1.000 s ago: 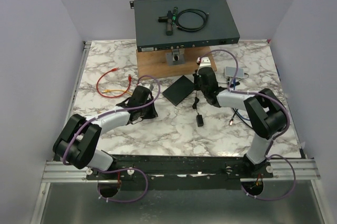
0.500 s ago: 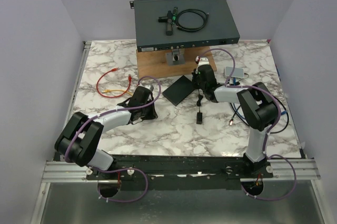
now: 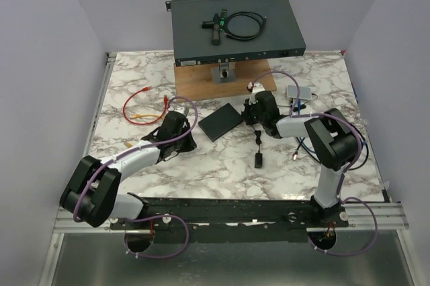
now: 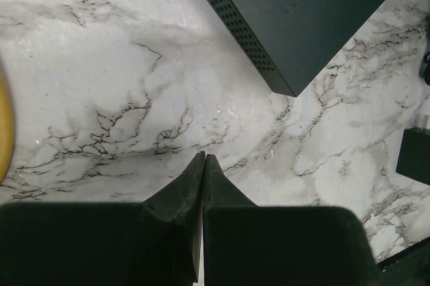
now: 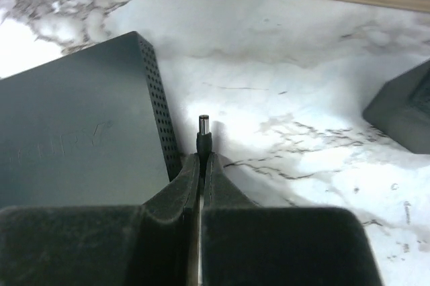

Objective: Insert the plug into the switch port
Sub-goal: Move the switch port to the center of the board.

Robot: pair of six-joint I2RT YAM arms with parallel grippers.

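The plug (image 5: 203,131) is a small barrel plug with a silver tip and a black collar. It is pinched between the closed fingers of the right gripper (image 5: 201,160) and its tip sticks out past them, roughly level. It sits just beside the vented side wall of the switch (image 5: 74,118), near a corner and pointing along that wall. Its thin black cord (image 3: 256,139) runs down to a black adapter (image 3: 257,158). The switch is a flat, dark grey box with raised lettering on top. It lies flat on the table (image 3: 201,158), turned at an angle. Its port cannot be made out.
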